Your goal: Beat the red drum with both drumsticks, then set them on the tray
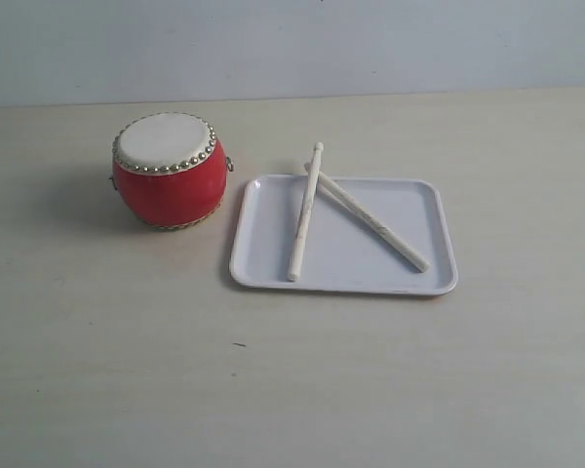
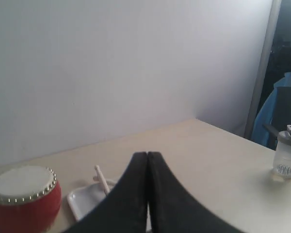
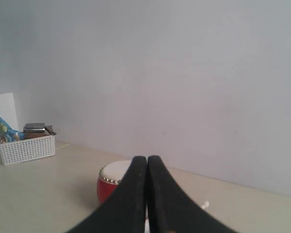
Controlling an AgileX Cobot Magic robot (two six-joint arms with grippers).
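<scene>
The red drum (image 1: 169, 171) with its cream skin stands upright on the table, left of the white tray (image 1: 273, 268). Two pale drumsticks (image 1: 305, 213) (image 1: 373, 221) lie crossed on the tray, their far tips overhanging its back rim. No gripper shows in the exterior view. In the left wrist view my left gripper (image 2: 147, 154) is shut and empty, high above the table, with the drum (image 2: 23, 196), tray (image 2: 82, 200) and a stick tip (image 2: 101, 177) beyond it. My right gripper (image 3: 146, 158) is shut and empty too, the drum (image 3: 109, 182) partly hidden behind it.
A clear bottle with a grey lid (image 2: 287, 153) stands at the table edge beside blue cloth (image 2: 279, 109). A white basket (image 3: 25, 147) holding small items sits far off near the wall. A plain wall backs the table.
</scene>
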